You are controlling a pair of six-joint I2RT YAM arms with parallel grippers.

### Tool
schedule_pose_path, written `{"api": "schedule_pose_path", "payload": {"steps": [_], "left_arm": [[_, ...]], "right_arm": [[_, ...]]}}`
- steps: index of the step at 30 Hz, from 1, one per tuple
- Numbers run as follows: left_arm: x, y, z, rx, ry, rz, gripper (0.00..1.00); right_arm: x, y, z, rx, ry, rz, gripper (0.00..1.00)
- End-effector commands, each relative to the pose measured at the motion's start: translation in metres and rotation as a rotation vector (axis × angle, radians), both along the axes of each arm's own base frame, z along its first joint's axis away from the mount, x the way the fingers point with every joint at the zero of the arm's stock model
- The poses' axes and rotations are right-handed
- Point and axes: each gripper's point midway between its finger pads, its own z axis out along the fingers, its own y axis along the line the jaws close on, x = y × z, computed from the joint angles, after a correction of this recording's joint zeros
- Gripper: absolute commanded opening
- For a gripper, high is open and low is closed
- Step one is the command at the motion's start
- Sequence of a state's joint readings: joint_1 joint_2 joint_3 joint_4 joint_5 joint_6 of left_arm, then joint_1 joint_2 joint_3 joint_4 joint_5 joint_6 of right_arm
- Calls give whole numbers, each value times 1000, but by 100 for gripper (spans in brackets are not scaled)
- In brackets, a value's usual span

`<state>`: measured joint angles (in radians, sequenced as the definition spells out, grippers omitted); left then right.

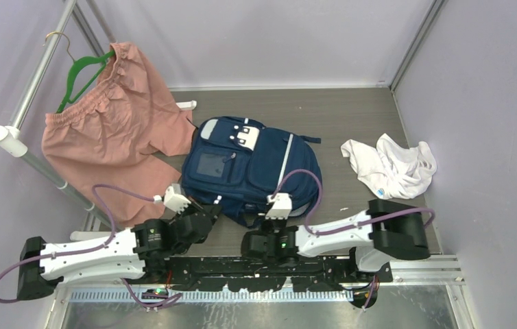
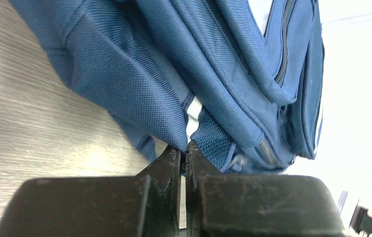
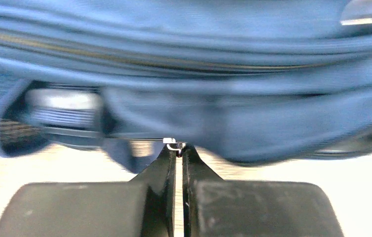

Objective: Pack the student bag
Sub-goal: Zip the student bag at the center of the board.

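Navy student bag (image 1: 249,168) near white cloth (image 1: 393,168)

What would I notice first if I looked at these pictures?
The big navy student bag lying in the middle of the table, with the left gripper and right gripper both pinched shut on its near edge. Then the pink shorts hanging on a green hanger at the far left, and a crumpled white cloth at the right.

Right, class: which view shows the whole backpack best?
The top external view: the whole backpack shows, stripes and patch included. Left wrist view gives only close fabric and zips; right wrist view, a blurred edge.
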<state>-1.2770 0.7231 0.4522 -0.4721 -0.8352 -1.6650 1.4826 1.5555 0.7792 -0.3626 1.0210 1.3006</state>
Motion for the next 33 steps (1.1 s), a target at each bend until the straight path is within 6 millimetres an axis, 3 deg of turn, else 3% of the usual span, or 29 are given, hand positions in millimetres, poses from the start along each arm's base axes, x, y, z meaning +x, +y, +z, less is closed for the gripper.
{"api": "schedule_pose_path", "payload": {"steps": [1,11,14,16,22,26,29,33], "left_arm": [[25,54,33,39,-74,208,0],[42,92,31,157,-38,293,0],[54,85,25,176,-15,264,0],[62,65,12,165,44,188,0],[100,16,7,237,104,46,0],[130,-5,7,255,138,-14,0],[154,-6,11,272,141,-16,0],[185,-7,17,246,132,-81,0]], "right_arm": [[12,-62,21,-12,-92,-122,1],[8,-152,34,4,-114,-249,1],[8,-167,44,47,-125,-274,1],[8,-169,52,86,-119,-274,1],[9,-160,63,84,-131,-233,1],[9,-139,60,-10,-126,-164,1],[8,-114,56,-47,-103,-96,1],[0,-50,50,-16,-53,112,1]]}}
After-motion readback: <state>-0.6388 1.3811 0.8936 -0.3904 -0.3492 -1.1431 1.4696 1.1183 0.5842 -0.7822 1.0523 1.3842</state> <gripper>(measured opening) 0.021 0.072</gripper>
